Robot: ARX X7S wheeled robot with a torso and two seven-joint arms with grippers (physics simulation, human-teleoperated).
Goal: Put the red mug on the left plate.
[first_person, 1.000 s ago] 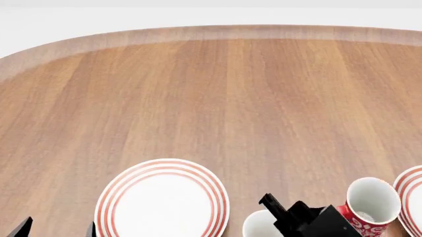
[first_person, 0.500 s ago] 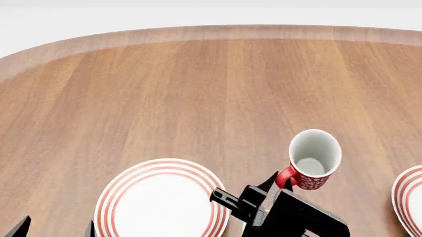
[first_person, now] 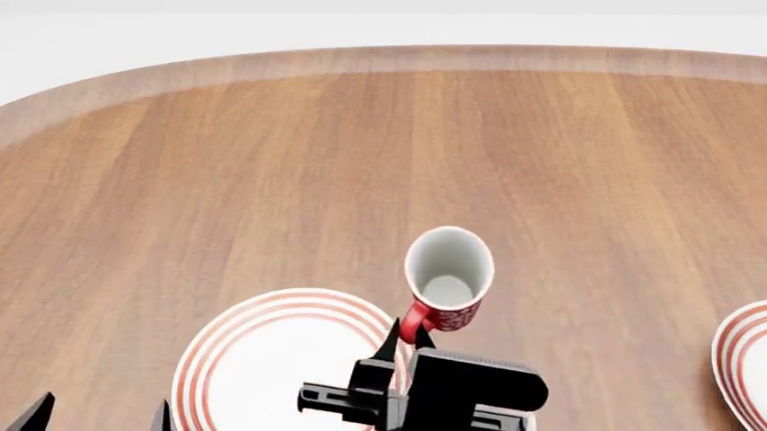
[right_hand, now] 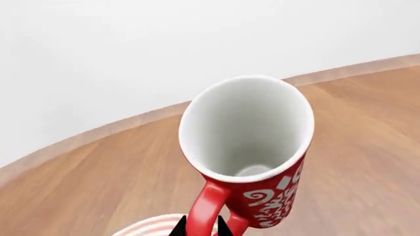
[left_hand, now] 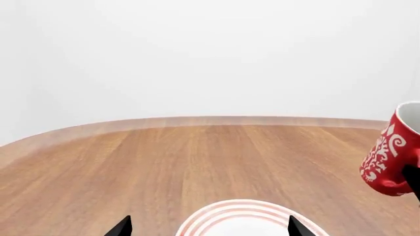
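The red mug hangs in the air above the wooden worktop, just past the right edge of the left plate and not yet over its white centre. It is carried by its handle: the right gripper has its dark fingers pinched closed on the lower part of the red loop, which leaves the body free and, by my reading, lets the mug be lowered base-first without the fingers getting between it and the plate. The mug's long axis runs from base to mouth and is tilted, not plumb: in the head view the white interior shows plainly, the mouth leaning back toward the robot, while the handle points back toward the gripper. The left wrist view shows the same lean, with the mug's swirl-patterned wall slanted above the wood.

The left gripper hovers low to the left of the plate, its two tips well apart and holding nothing.

A second ringed plate lies at the right edge of the head view, well apart from the mug.
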